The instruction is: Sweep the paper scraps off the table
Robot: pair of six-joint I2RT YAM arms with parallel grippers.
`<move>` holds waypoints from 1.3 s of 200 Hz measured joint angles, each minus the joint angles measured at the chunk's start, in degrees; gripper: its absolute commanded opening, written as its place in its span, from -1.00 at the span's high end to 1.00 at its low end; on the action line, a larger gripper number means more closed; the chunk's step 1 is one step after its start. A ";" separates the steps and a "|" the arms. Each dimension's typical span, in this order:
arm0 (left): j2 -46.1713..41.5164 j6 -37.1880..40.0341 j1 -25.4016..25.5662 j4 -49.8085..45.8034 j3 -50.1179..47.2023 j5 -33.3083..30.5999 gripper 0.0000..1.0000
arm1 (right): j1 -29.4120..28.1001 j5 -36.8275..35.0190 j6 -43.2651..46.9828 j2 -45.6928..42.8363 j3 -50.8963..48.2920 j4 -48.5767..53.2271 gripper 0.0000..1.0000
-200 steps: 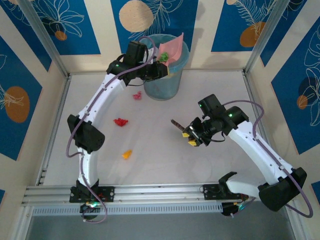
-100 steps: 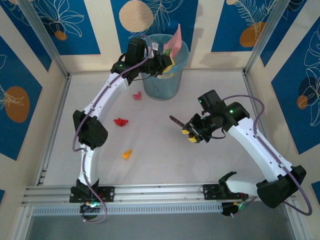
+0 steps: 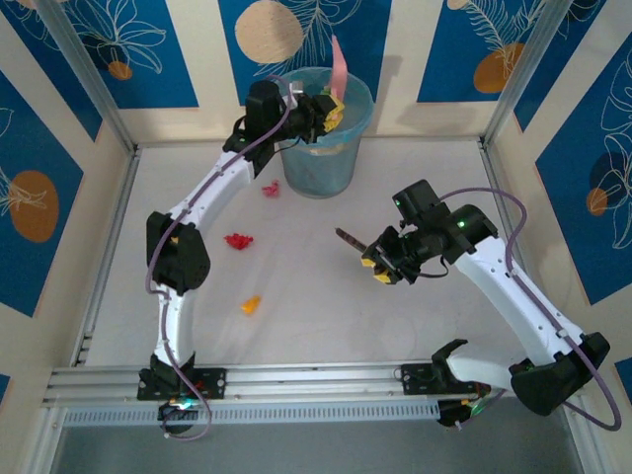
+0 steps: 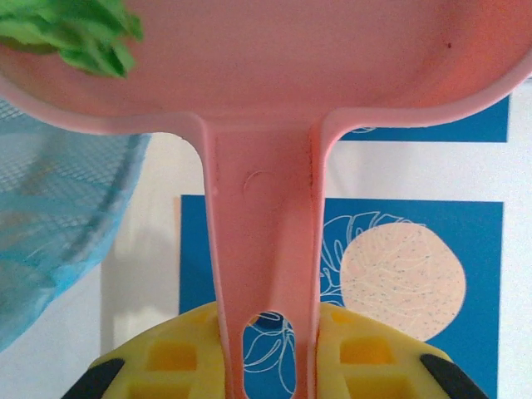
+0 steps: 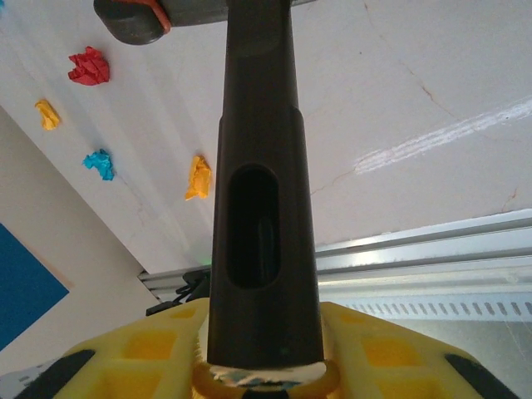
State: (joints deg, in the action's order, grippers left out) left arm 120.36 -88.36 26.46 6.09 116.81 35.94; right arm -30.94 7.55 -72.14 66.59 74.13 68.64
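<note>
Several paper scraps (image 3: 237, 240) on white table (image 3: 326, 311)

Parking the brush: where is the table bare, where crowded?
Bare: the far right, between the bin and the right rail; the near middle, between the orange scrap and the right arm. Crowded: beside the left arm, where the red scrap, the smaller red scrap and the orange one lie.

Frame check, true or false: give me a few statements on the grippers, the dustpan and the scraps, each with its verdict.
1. The left gripper is shut on the pink dustpan by its handle. True.
2. Paper scraps lie on the table. True.
3. The dustpan rests flat on the table. False: it is raised, tipped over the blue bin.
4. The right gripper is open and empty. False: it is shut on a dark brush handle.
</note>
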 measured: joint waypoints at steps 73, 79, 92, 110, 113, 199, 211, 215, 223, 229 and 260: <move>-1.66 -7.82 0.00 14.51 -8.59 -0.61 1.00 | -1.70 -1.05 -1.01 -1.66 -0.02 0.02 1.00; -2.05 -8.28 0.00 15.21 -9.20 -0.68 1.00 | -1.75 -1.14 -1.01 -1.66 -0.02 0.02 1.00; -2.80 -8.83 0.02 16.35 -9.97 -0.87 1.00 | -1.92 -1.20 -1.01 -1.66 -0.02 -0.02 1.00; -3.72 -8.94 0.00 17.68 -10.45 -1.03 1.00 | -2.12 -1.18 -1.03 -1.66 -0.17 -0.09 1.00; -3.93 -8.90 0.00 17.73 -10.49 -1.03 1.00 | -2.12 -1.20 -1.03 -1.66 -0.24 -0.13 1.00; -16.37 2.62 -0.37 13.60 -15.45 1.03 1.00 | -8.41 -3.30 4.96 1.55 0.76 -10.29 1.00; -19.85 6.29 -0.92 11.13 -17.35 1.11 1.00 | -9.46 -3.32 6.69 3.67 1.68 -12.41 1.00; -20.98 7.93 -1.11 9.92 -17.79 1.11 1.00 | -9.90 -3.30 7.39 4.57 2.05 -13.27 1.00; -23.69 11.45 -1.66 6.16 -18.69 0.85 1.00 | -10.75 -3.39 8.79 6.34 2.80 -14.84 1.00; -25.62 14.29 -1.97 3.54 -19.17 0.35 1.00 | -11.45 -3.41 9.94 7.74 3.43 -15.98 1.00; -37.55 29.75 -2.71 -12.31 -22.93 -5.33 1.00 | -14.60 -3.87 16.83 15.50 8.24 -20.76 1.00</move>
State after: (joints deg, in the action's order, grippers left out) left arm 82.81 -58.61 23.75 -6.22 93.89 30.61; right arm -45.54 3.68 -55.31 82.08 82.37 47.88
